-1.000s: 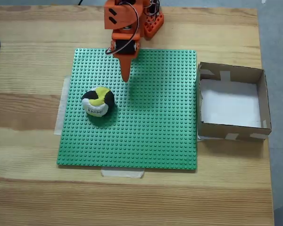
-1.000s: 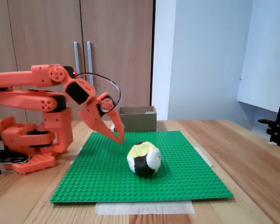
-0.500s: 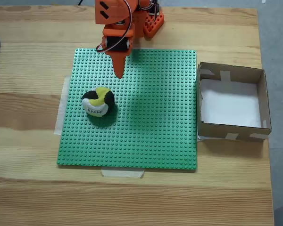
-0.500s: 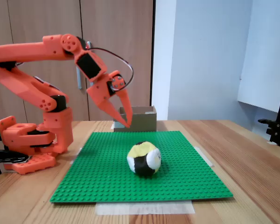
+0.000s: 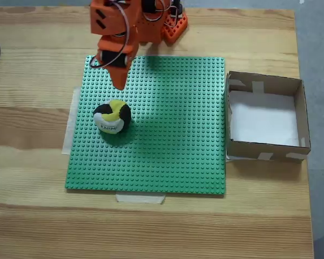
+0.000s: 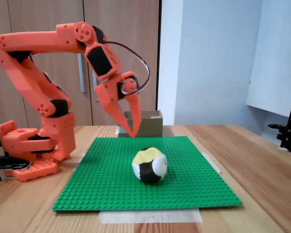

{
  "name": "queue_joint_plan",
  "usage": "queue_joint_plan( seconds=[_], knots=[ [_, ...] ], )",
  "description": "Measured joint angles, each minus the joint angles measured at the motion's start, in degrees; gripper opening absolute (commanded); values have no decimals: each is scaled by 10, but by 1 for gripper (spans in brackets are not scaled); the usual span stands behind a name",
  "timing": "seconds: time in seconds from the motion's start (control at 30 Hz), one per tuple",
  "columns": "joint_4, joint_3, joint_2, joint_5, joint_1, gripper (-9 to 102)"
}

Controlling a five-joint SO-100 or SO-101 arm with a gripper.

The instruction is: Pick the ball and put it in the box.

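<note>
On studded green baseplate [image 5: 173, 135] — soft patchwork ball [image 5: 112, 116]; above it, tapered orange jaws pressed together.

The ball [image 5: 112, 117] sits on the studded mat [image 5: 167, 145], toward its left half in the top-down fixed view. The gripper [image 5: 119, 84] hangs in the air just beyond the ball, toward the arm's base [image 5: 173, 27] at the table's [image 5: 32, 216] far edge. The box [image 5: 265, 117] rests off the mat's right side, touching its edge.
</note>
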Motion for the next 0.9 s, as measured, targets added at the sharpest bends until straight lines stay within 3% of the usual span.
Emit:
queue_joint_plan(
  seconds=[0.3, 0.9],
  knots=[
    [74, -95, -115, 3, 4, 9],
    [91, -124, -204, 11, 33, 38]
  ],
)
